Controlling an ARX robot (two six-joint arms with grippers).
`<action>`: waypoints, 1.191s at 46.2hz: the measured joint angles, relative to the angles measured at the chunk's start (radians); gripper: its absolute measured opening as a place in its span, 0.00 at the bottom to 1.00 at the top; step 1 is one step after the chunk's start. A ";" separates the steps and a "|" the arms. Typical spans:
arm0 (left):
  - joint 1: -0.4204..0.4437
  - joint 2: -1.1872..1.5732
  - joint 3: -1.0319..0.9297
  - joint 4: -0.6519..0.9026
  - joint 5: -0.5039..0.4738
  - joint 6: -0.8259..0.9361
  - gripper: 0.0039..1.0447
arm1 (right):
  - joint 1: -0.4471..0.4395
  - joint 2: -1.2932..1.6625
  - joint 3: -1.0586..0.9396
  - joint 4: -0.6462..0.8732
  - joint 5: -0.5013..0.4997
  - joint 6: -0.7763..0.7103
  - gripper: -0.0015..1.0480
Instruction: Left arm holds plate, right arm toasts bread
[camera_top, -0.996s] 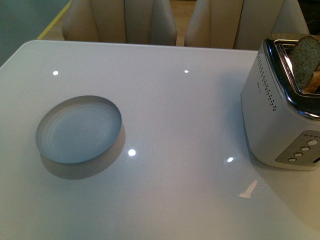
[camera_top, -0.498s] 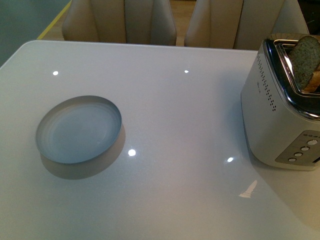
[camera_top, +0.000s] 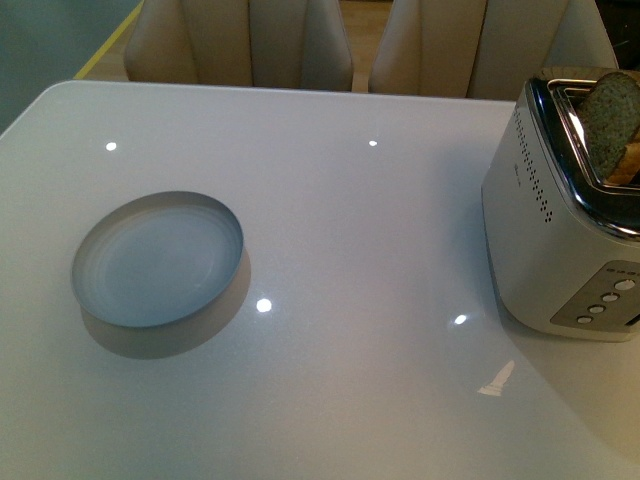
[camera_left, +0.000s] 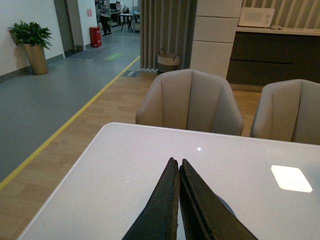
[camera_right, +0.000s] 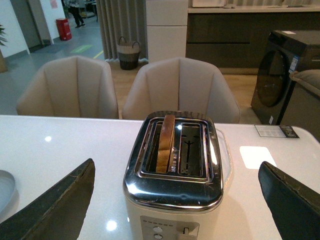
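Bread (camera_right: 166, 144): 1 slice sitting unchanged in toaster (camera_right: 175, 192); I'm keeping left gripper (camera_left: 178, 172) closed, right gripper (camera_right: 175, 200) spread wide, plate (camera_top: 158, 259) unheld.

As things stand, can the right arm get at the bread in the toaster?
Probably yes. The right hand is open wide, facing the toaster, and the bread stands upright in one slot, its top above the rim. Nothing sits between them.

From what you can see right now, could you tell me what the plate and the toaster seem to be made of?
Plate: probably glazed ceramic or melamine; smooth, pale bluish-white, softly glossy.
Toaster: a polished chrome-look metal top that mirrors the room, over a cream satin body, either plastic or painted metal.
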 joint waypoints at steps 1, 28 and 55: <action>0.000 -0.007 0.000 -0.008 0.000 0.000 0.03 | 0.000 0.000 0.000 0.000 0.000 0.000 0.91; 0.000 -0.200 0.000 -0.206 0.000 0.000 0.03 | 0.000 0.000 0.000 0.000 0.000 0.000 0.91; 0.000 -0.200 0.000 -0.206 0.000 0.000 0.45 | 0.000 0.000 0.000 0.000 0.000 0.000 0.91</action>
